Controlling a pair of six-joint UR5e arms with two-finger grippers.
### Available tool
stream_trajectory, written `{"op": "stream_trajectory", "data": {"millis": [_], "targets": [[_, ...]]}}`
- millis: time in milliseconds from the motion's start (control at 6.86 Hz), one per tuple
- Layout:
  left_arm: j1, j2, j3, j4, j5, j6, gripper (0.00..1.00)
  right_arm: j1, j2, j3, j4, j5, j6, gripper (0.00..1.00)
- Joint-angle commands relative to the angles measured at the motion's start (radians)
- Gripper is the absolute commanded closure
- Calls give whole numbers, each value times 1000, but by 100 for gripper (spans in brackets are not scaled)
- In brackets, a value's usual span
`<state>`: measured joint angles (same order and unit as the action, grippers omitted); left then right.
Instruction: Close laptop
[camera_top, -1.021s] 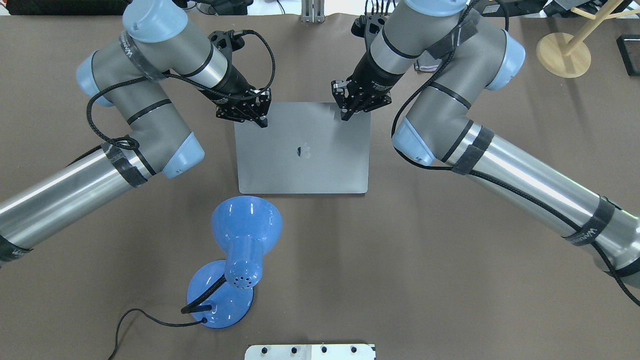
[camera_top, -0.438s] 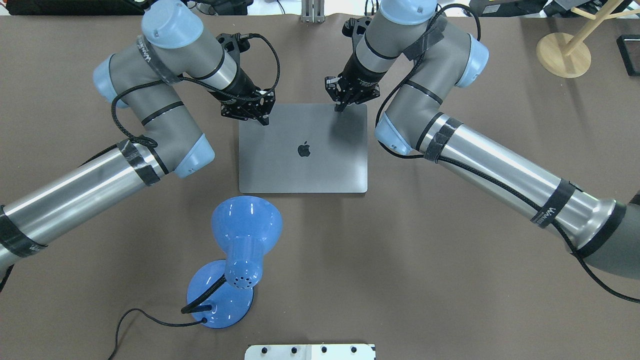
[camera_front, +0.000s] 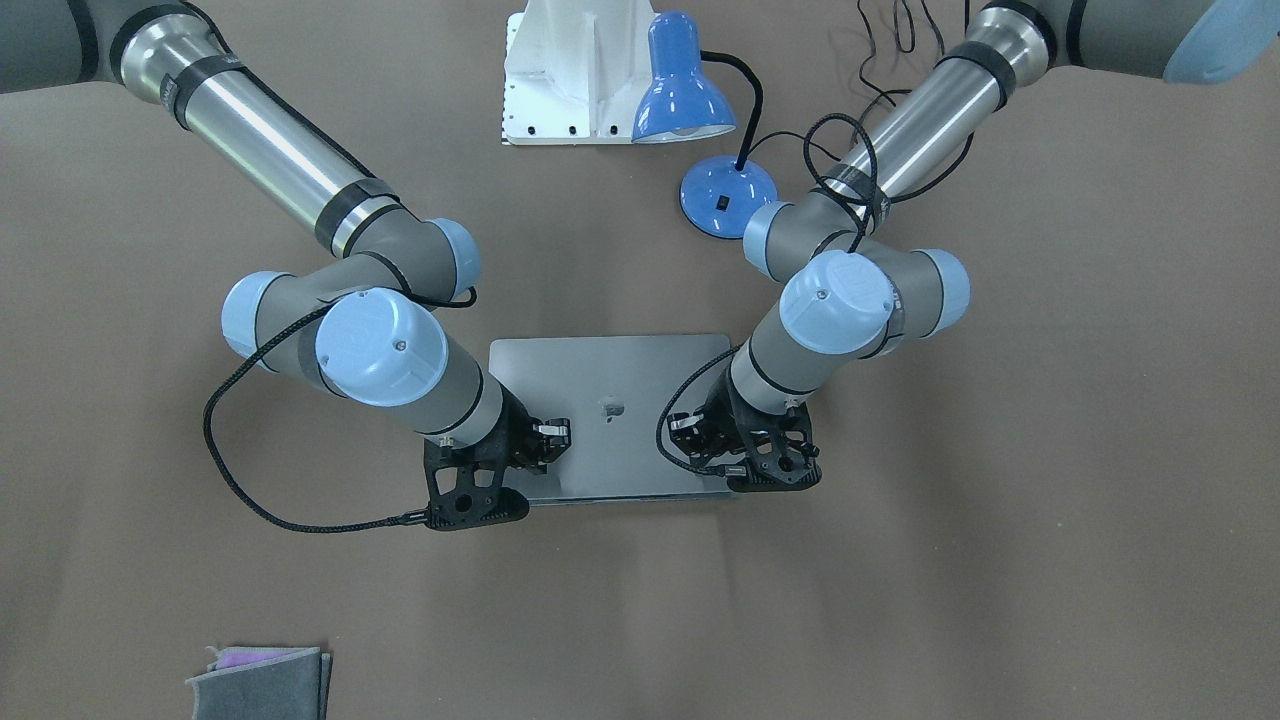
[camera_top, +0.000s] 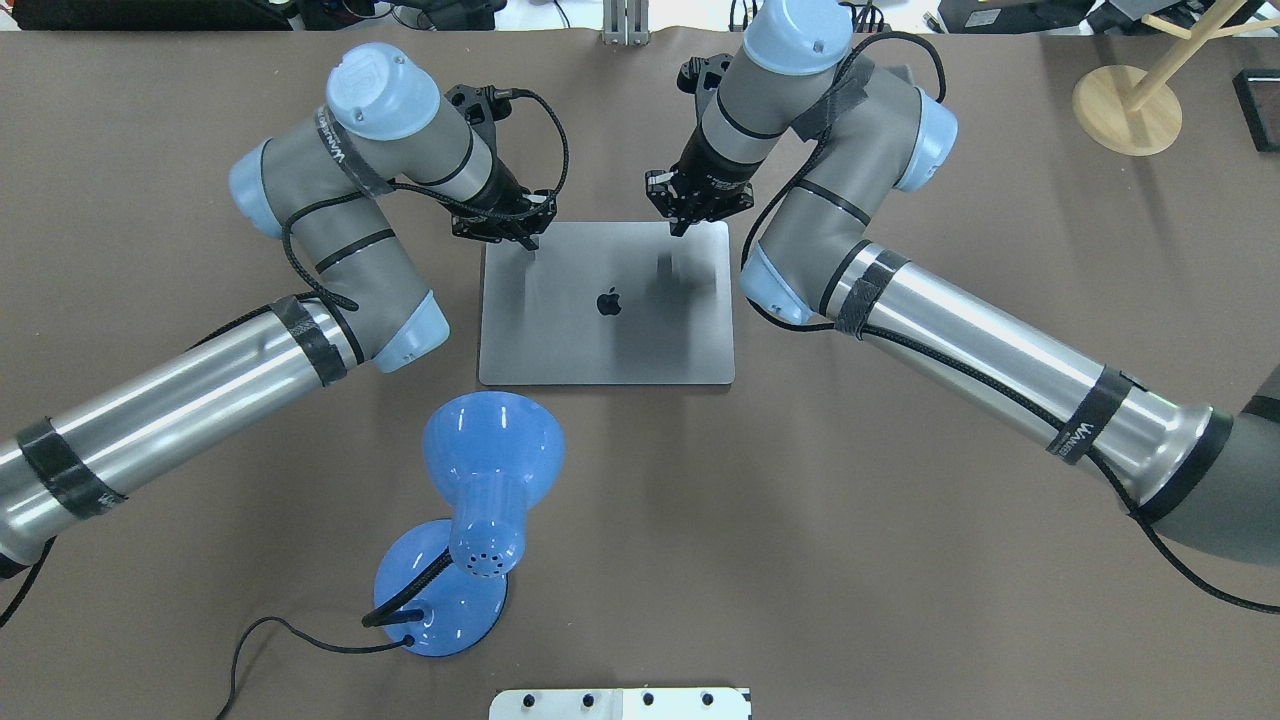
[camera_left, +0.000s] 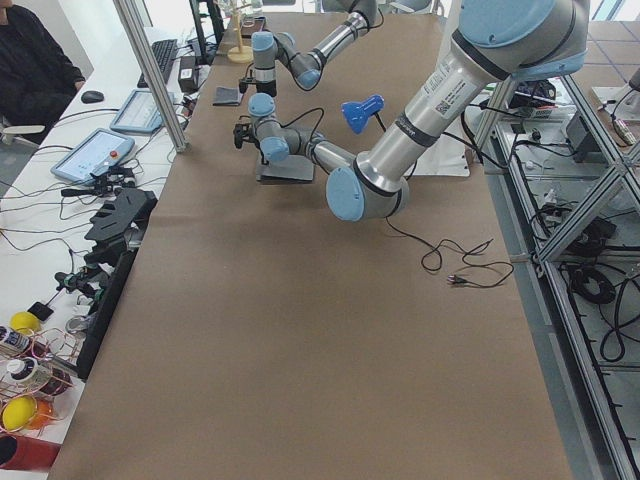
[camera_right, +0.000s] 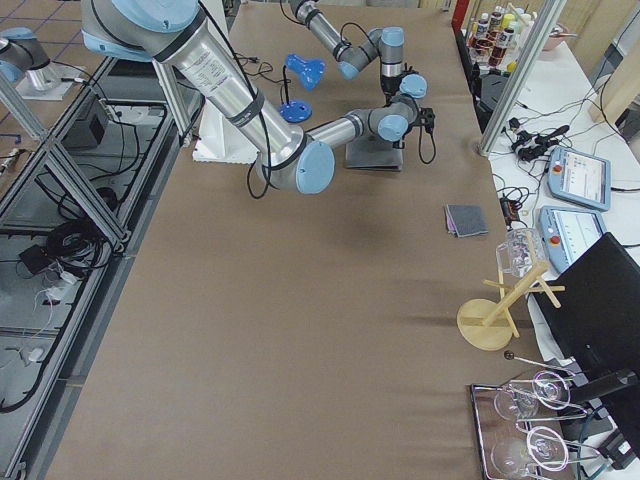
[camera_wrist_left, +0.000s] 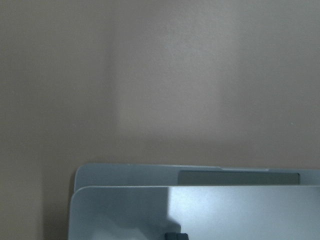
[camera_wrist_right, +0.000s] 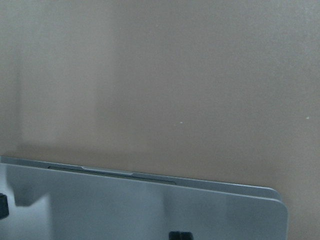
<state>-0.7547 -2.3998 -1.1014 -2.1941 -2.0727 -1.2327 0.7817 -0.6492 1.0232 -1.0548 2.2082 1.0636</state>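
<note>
The space-grey laptop (camera_top: 610, 340) lies mid-table with its lid down almost flat, dark apple logo up. In the wrist views the lid (camera_wrist_left: 225, 210) sits just over the base, whose front edge shows as a thin strip beyond it (camera_wrist_right: 125, 172). My left gripper (camera_top: 527, 240) is shut, its tip on the lid's far left corner. My right gripper (camera_top: 677, 228) is shut, its tip on the lid's far edge right of the middle. In the front-facing view the laptop (camera_front: 610, 370) shows between both wrists, and the fingertips are hidden under them.
A blue desk lamp (camera_top: 490, 470) with a black cord stands close to the laptop's near left corner. A white mount plate (camera_top: 620, 703) is at the near edge. A wooden stand (camera_top: 1127, 108) is far right. A grey cloth (camera_front: 260, 683) lies on the operators' side.
The lid has swung down from a tilt to almost flat. Both grippers have moved away from the robot and down, following the lid's far edge.
</note>
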Motion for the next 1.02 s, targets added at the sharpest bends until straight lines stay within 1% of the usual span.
{"op": "stream_trajectory", "data": {"millis": [0, 146, 292, 438, 583, 729, 875], "targets": [[11, -2, 6, -4, 25, 1, 100, -12, 0, -34, 48, -21, 2, 100], [3, -4, -15, -4, 14, 2, 100, 0, 20, -34, 41, -16, 7, 100], [-30, -1, -64, -10, 10, 34, 100, 28, 22, -16, 39, 7, 10, 100], [-46, 8, -92, -10, 14, 48, 34, 69, 20, 17, 38, 54, 62, 74], [-70, 45, -157, 0, 19, 45, 2, 106, -1, 69, 32, 82, 87, 1], [-137, 133, -258, 14, 10, 48, 2, 146, -65, 146, -17, 126, 85, 0], [-203, 265, -388, 60, -36, 59, 2, 203, -122, 205, -99, 174, 38, 0]]}}
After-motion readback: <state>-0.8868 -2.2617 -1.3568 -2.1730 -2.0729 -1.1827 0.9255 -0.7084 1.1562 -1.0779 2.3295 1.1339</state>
